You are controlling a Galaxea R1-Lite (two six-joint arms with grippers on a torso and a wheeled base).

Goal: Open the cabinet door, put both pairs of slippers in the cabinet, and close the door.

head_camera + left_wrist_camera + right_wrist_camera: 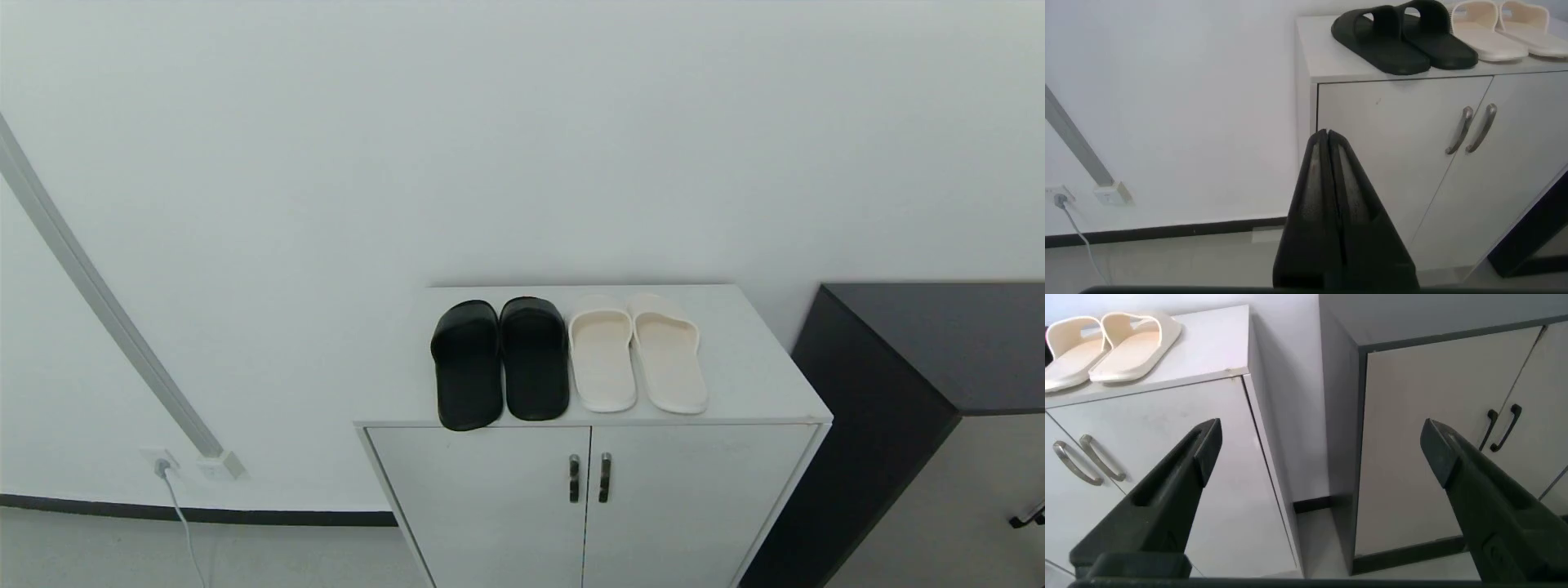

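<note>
A white two-door cabinet (490, 498) stands against the wall, both doors shut, with two metal handles (589, 478) at the middle seam. On its top lie a black pair of slippers (500, 361) on the left and a cream pair of slippers (637, 353) on the right. My left gripper (1328, 139) is shut and empty, low and in front of the cabinet's (1388, 147) left side, below the black slippers (1403, 37). My right gripper (1321, 441) is open and empty, facing the gap between the white cabinet (1167, 457) and a dark one; the cream slippers (1110, 345) sit above.
A dark grey cabinet (898, 408) with black handles (1501, 429) stands close on the right of the white one. A wall socket with a plugged cable (163, 469) and a slanting wall conduit (98, 302) are at the left. Bare floor lies in front.
</note>
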